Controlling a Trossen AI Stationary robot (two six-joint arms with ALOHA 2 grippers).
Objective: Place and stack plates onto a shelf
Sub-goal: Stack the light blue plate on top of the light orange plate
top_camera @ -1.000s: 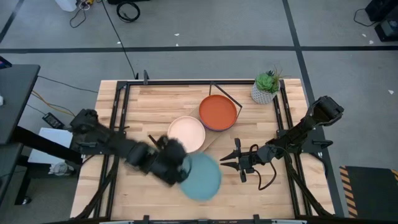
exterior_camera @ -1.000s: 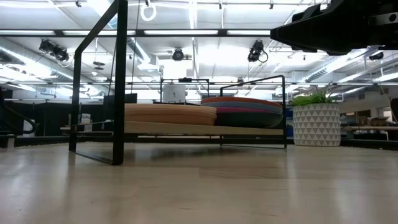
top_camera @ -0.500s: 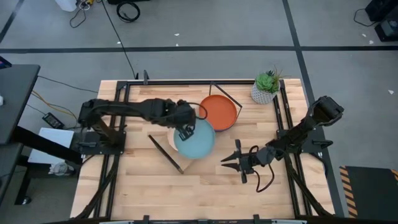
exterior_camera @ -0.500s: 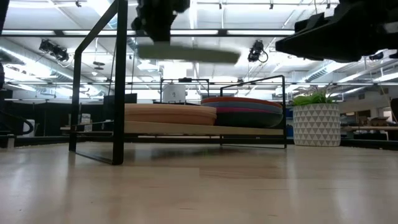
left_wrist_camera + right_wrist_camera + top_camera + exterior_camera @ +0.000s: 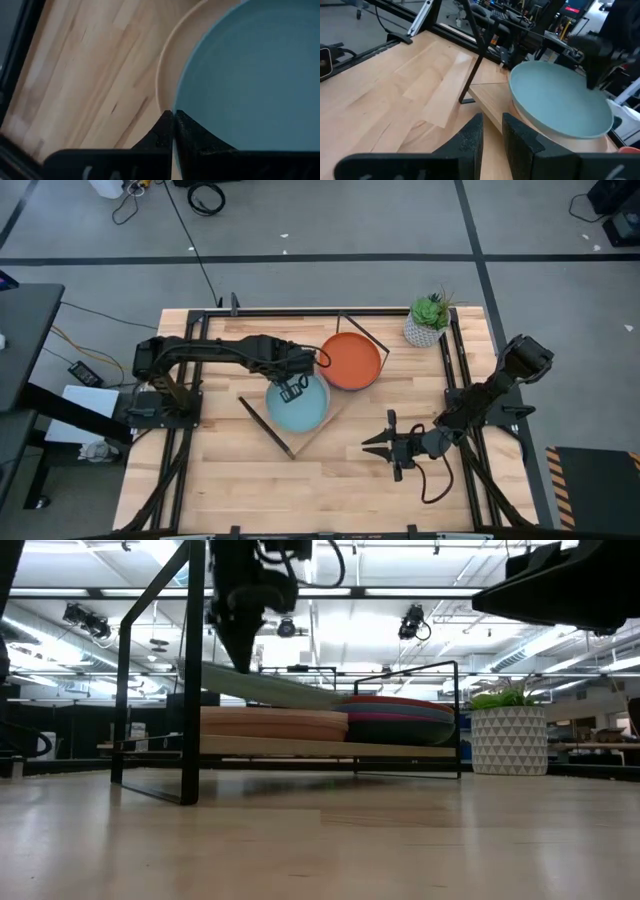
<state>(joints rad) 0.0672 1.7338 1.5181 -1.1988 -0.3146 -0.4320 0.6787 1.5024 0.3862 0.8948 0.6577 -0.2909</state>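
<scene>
1. I am seeing the left gripper [image 5: 292, 390] reaching over the shelf [image 5: 312, 429], its 2 fingers clenched on the rim of the teal plate [image 5: 297, 403].
2. In the left wrist view the fingers [image 5: 186, 131] are pinching together on the near edge of the teal plate [image 5: 250, 75], with no gap showing between them.
3. The teal plate [image 5: 265, 685] is hanging tilted in the low view: its held side is up under the gripper [image 5: 242, 650], and its far edge is dipping toward the stack with the orange plate [image 5: 388, 701].
4. The teal plate is hanging above the cream plate [image 5: 172, 55], which is lying on the shelf board and peeking out along 1 side.
5. The orange plate [image 5: 351, 360] is topping a second stack just beside the cream one, on the shelf end nearer the potted plant [image 5: 429, 320].
6. The right gripper [image 5: 378, 444] is waiting low over the bare table [image 5: 230, 480], well apart from the shelf, holding nothing; its fingers [image 5: 470, 137] are standing slightly apart.
7. From the right wrist view the teal plate [image 5: 560, 100] is hanging over the cream one at the shelf's edge.
</scene>
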